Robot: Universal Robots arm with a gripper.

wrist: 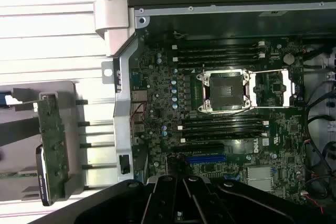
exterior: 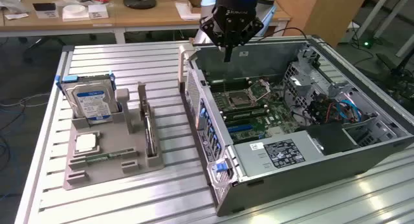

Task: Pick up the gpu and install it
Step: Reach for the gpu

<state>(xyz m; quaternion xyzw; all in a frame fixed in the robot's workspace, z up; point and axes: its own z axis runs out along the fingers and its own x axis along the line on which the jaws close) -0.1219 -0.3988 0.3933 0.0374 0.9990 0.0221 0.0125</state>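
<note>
The gpu (exterior: 150,132) stands edge-on in the grey holder (exterior: 110,158) on the counter (exterior: 129,59), presumably upright for easy grasping, well apart from the fingers (exterior: 226,53), which hang seemingly pressed together and empty above the open computer case (exterior: 272,183) and its motherboard (exterior: 249,105).

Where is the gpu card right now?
In the exterior view, the gpu stands on edge in the gray holder on the left, between the hard drive and the open computer case.
</note>
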